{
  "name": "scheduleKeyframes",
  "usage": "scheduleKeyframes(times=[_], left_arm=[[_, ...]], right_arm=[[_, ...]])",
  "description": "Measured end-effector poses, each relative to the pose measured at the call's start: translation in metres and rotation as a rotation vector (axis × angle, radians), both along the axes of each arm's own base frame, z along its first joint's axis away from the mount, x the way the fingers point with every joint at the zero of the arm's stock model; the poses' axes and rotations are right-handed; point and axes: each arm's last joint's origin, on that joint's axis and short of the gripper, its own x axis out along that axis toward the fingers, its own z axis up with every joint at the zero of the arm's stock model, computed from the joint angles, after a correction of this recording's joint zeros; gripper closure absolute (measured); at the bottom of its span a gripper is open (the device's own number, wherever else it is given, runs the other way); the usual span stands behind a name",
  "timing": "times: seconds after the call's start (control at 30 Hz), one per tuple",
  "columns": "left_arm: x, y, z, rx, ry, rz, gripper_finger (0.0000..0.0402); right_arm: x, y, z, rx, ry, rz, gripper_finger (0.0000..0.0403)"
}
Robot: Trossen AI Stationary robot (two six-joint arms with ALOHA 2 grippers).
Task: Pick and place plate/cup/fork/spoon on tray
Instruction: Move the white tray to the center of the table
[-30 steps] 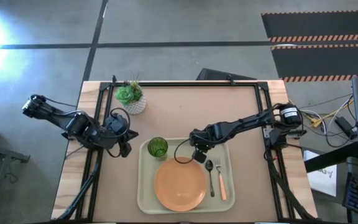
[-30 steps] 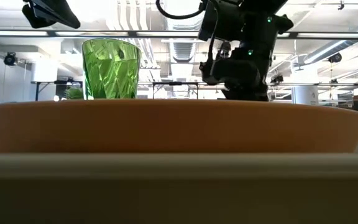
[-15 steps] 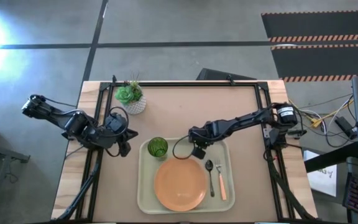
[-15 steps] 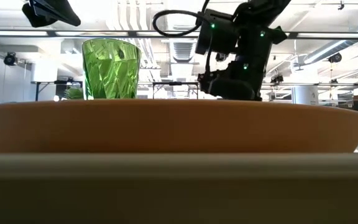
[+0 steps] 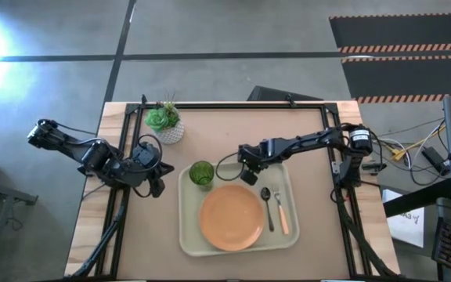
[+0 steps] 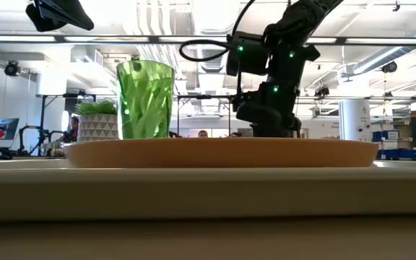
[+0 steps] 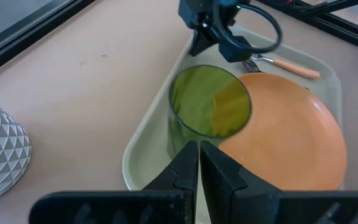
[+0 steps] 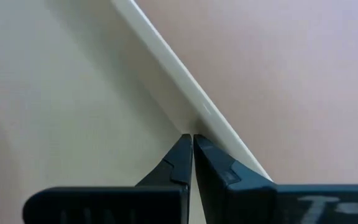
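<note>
Right tool [image 5: 247,175], fingers closed and empty, sits at the tray [image 5: 188,235] far rim, beside the cup [image 5: 201,173].

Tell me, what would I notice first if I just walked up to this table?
Probably the big orange plate in the middle of the cream tray, with the green cup at the tray's far left corner. Next, the right gripper, shut, right at the tray's far rim.

Bare table [image 5: 233,133] behind tray [image 5: 185,235]
</note>
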Motion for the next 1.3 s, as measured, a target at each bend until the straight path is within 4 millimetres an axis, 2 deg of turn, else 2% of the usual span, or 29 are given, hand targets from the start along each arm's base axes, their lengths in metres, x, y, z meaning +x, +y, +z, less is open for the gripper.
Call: scheduleKeyframes(times=[0.43, 0.57, 0.7, 0.83, 1.0, 1.17, 1.3], left_arm=[[0.000, 0.000, 0.000, -0.001, 0.000, -0.001, 0.0402], [-0.001, 0.000, -0.002, 0.001, 0.009, -0.006, 0.0402], [0.000, -0.001, -0.012, 0.003, 0.060, -0.021, 0.0402], [0.005, -0.003, -0.029, -0.014, 0.114, 0.013, 0.0402], [0.014, -0.007, -0.069, -0.002, 0.223, 0.090, 0.0402], [0.025, -0.008, -0.105, -0.001, 0.248, 0.136, 0.0402], [0.038, -0.009, -0.120, -0.045, 0.150, 0.134, 0.0402]], right_arm=[[-0.008, -0.043, 0.000, -0.031, 0.012, -0.088, 0.0394], [-0.008, -0.043, 0.002, -0.037, 0.000, -0.091, 0.0394], [-0.004, -0.037, 0.014, -0.047, -0.050, -0.069, 0.0394], [0.000, -0.025, 0.048, -0.060, -0.157, -0.031, 0.0394], [-0.003, 0.002, 0.115, -0.087, -0.369, 0.050, 0.0394], [-0.022, 0.035, 0.188, -0.103, -0.625, 0.155, 0.0394], [-0.044, 0.058, 0.229, -0.139, -0.803, 0.221, 0.0394]])
